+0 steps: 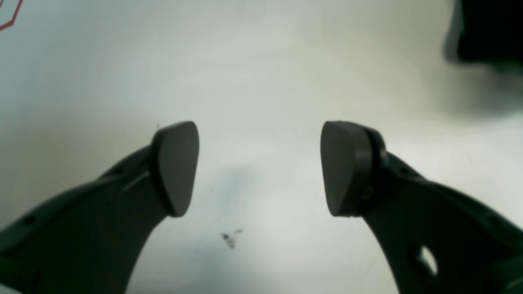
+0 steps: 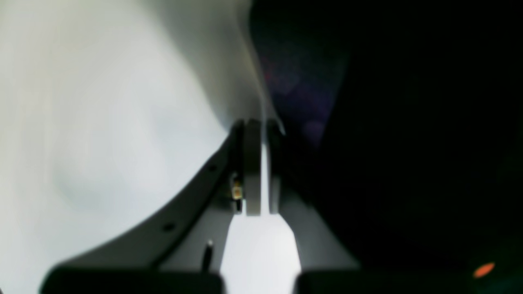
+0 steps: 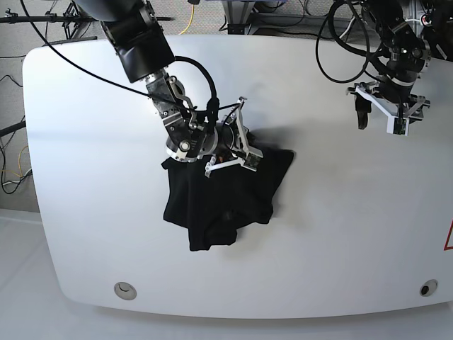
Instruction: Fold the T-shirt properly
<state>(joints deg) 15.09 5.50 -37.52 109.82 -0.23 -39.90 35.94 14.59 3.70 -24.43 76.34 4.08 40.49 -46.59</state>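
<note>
**Desk:** What fills the frame?

**Photographer:** A white bench [image 3: 85, 212], rounded at the corners. The T-shirt [image 3: 212, 205] lies bunched near its middle, a rumpled black heap and nowhere near a flat fold. The print barely shows; only a purple tinge and an orange fleck appear in the right wrist view.

**Desk:** And the arms?

**Photographer:** The right gripper [image 3: 244, 152] is down at the heap's upper edge. In its wrist view the jaws stand nearly together, a thin bright slit between them, and black cloth [image 2: 388, 143] crowds one side. Whether fabric is actually pinched there I cannot tell; the picture is blurred. My guess is it sits low to take an edge and spread the shirt.

**Desk:** The other one?

**Photographer:** The left gripper [image 3: 391, 113] hangs well apart from the shirt, over bare bench, jaws wide apart and holding nothing. It looks parked clear of the cloth, and ready for a second corner
</note>
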